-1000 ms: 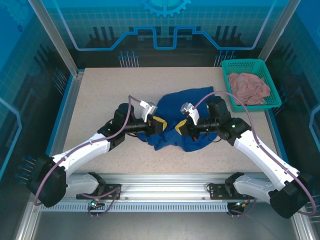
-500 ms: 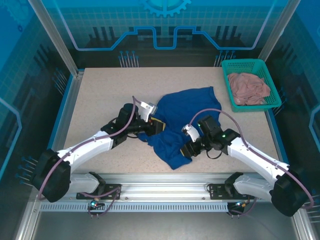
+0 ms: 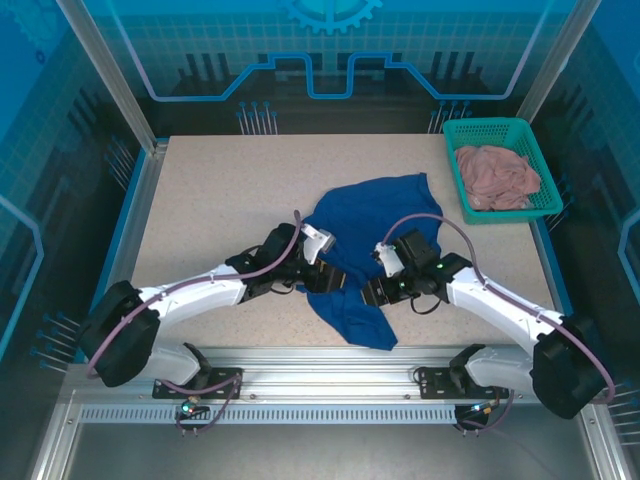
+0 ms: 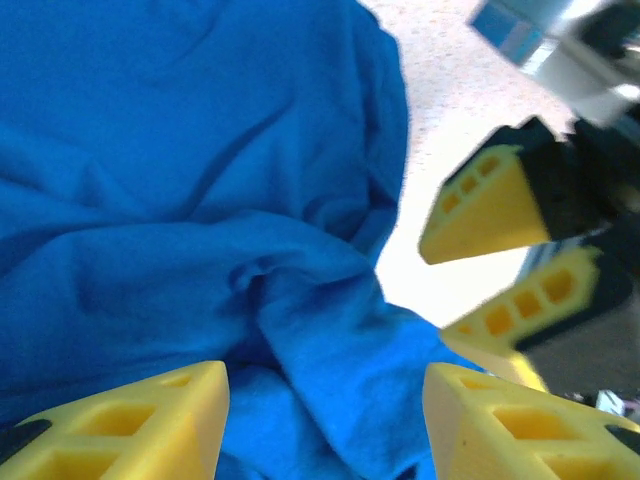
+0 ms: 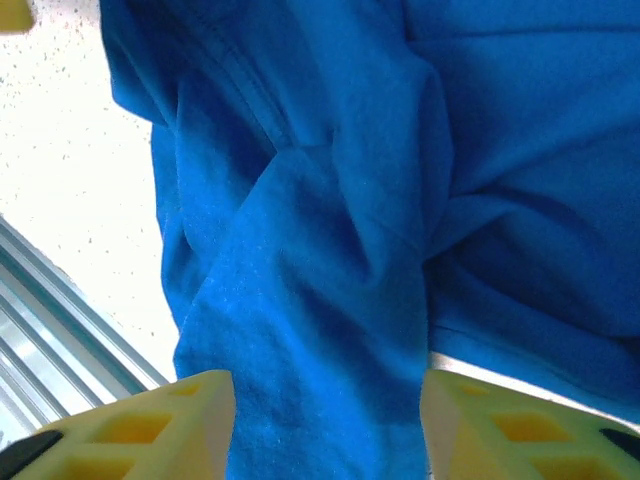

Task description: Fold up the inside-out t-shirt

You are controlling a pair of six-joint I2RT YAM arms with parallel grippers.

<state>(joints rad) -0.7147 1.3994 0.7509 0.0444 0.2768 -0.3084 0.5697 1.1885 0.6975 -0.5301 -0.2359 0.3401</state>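
Observation:
The inside-out t-shirt is royal blue and lies crumpled in the middle of the table, with a narrow tail reaching toward the front edge. My left gripper is low over the shirt's left-middle folds, jaws open, with wrinkled cloth lying between and below the yellow fingers. Facing it, my right gripper is open too, and a thick fold runs between its fingers. The right gripper's fingertips are close by in the left wrist view.
A teal basket stands at the back right corner and holds a dusty-pink cloth. Bare speckled tabletop spreads to the left and behind the shirt. The metal front rail runs just below the shirt's tail.
Both grippers have opened and let go of the shirt. The bunched cloth has dropped and stretched toward the front edge, and the left gripper has moved down, closer to the table.

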